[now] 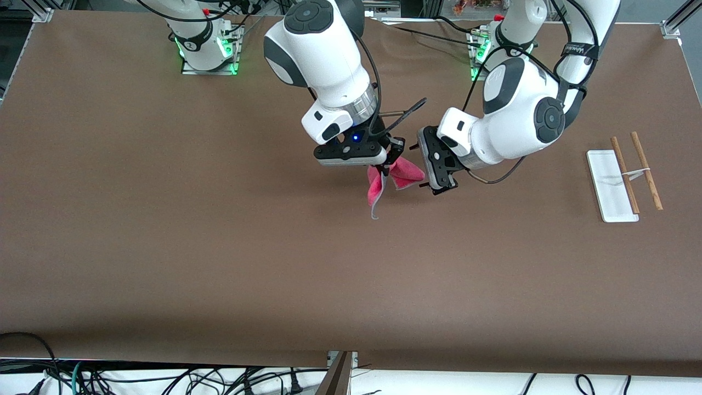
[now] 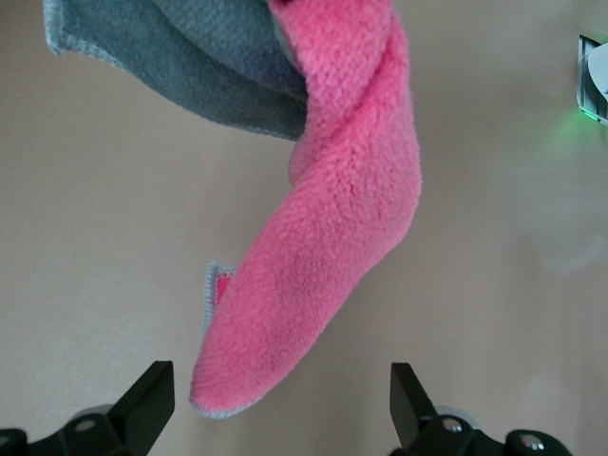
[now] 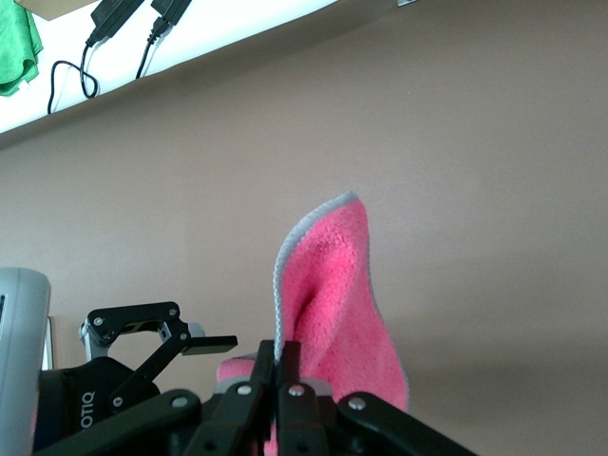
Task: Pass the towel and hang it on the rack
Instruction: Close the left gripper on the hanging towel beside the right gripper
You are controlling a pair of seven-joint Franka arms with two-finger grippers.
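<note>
The right gripper [image 1: 388, 160] was clenched on the towel [image 1: 396, 178] and held it in the air over the middle of the table [image 1: 219, 247]. In the right wrist view the two fingers were pressed flat together with the cloth's grey-trimmed edge pinched between them, a pink fold rising clear above the grip.

The left gripper [image 1: 440, 186] hung just beside the towel, on the side toward the left arm's end of the table, with its jaws spread wide and the towel's free end between them, not yet gripped. In the left wrist view its fingertips [image 2: 152, 389] framed the lower end of the cloth, which dangled into the gap without visibly touching either one.

The towel hung as a twisted strip, its long axis running downward from the right gripper's pinch to a free tail. That tail lay across the line between the left gripper's fingers, so the handover appeared to turn on this alignment: a closing of the left jaws would likely catch only the tip of the strip unless the gripper came in closer.

The rack [image 1: 625, 175] stood well apart, on the table toward the left arm's end, its two wooden rods bare. The left arm was judged the nearer to it, and the hanging step was not yet done.
</note>
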